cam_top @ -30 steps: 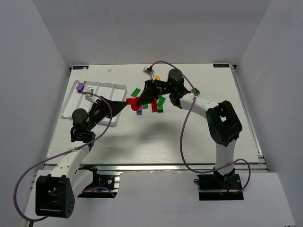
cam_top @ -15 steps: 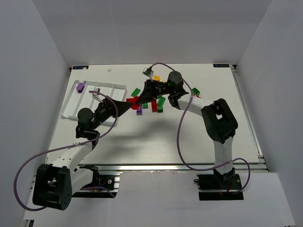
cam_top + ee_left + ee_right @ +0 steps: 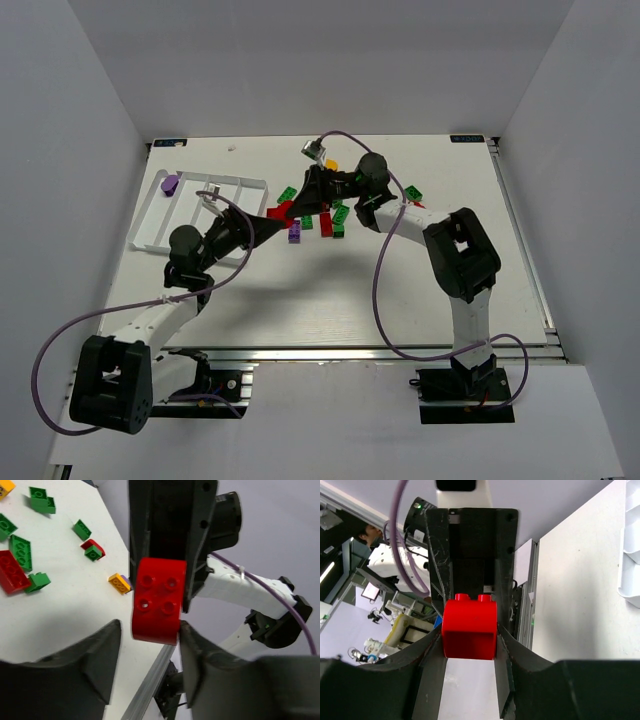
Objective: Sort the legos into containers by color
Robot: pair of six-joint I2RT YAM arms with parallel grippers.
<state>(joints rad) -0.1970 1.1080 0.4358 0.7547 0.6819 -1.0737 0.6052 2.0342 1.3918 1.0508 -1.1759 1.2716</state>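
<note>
"What moved?"

"The left arm (image 3: 160, 320) swung in toward the middle of the worktop (image 3: 330, 290). The left gripper (image 3: 150, 629) was wide before. Now it has closed in around the red brick (image 3: 158, 600), with a small gap on one side."

"And the right arm (image 3: 455, 255)?"

"Its elbow slid a little to the left."

left end effector (image 3: 271, 216) part-open; right end effector (image 3: 294, 205) clamped, tips apart on the red brick

The right wrist view's edge crops the white tray (image 3: 632, 545), the left wrist view's corner an orange brick (image 3: 4, 487).
</note>
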